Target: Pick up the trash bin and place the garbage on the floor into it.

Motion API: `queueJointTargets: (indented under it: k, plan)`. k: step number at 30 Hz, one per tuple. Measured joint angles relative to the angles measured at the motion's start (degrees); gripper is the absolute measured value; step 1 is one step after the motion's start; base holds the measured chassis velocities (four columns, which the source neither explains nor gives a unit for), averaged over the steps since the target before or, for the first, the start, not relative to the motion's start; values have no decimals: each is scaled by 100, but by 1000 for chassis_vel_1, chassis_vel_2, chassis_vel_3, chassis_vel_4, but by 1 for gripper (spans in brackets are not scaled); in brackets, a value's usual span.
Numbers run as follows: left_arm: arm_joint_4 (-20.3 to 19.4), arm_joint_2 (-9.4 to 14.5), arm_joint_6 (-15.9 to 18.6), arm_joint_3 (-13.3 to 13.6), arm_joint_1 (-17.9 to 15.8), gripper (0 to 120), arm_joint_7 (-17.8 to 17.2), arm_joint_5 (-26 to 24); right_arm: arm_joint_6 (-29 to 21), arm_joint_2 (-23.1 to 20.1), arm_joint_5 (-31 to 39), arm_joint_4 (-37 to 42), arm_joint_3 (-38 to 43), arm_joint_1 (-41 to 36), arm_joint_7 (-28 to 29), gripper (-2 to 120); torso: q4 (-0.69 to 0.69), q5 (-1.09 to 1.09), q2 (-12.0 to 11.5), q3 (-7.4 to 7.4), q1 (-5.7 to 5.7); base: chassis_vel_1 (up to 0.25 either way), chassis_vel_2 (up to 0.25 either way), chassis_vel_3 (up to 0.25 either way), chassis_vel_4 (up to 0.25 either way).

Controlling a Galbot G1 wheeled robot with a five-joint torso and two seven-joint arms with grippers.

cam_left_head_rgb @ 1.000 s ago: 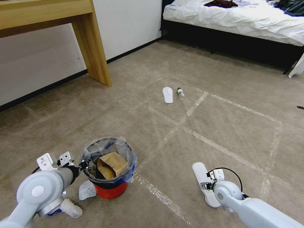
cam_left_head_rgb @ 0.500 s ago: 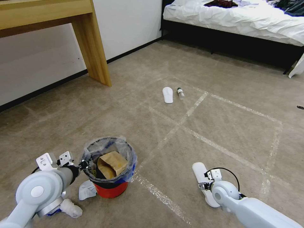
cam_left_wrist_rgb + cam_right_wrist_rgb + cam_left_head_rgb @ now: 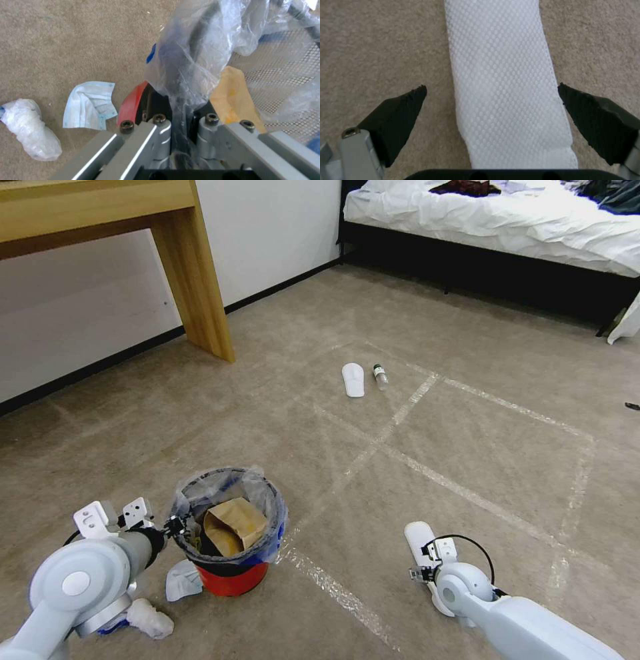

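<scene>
The trash bin sits at the lower left of the head view on the floor, its red base showing under a blue band and its crinkled clear liner folded over the rim. A brown paper bag lies inside it. The left gripper is at the bin's near-left rim; in the left wrist view its two metal fingers are drawn close together with the rim and plastic pinched between them, so it has hold of the bin's edge.

Just left of the bin's base, on the carpet, lie a flattened pale-blue face mask and, nearer the bottom left corner, a crumpled white wad.

At the lower right of the head view the right gripper hangs low over a flat white slipper. In the right wrist view its black pads stand wide apart, one on each side of the slipper's textured strip, gripping nothing; whether the tips touch the carpet is hard to judge from this angle.

Farther up, near the middle of the head view, a second white slipper lies beside a small clear bottle with a green cap, the two close but apart, next to pale tape lines. A wooden table leg stands at upper left and a bed with white sheets spans the upper right.
</scene>
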Motion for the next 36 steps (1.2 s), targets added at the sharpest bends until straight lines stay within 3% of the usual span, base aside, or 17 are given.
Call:
queueJointTargets:
  k: [36]
  plan:
    - [68, 14, -8, 68, -52, 4, 12, -7, 129, 190, -171, -630, -151, 247, -262, 100, 0, 0, 0, 0, 0, 0, 0, 0, 0]
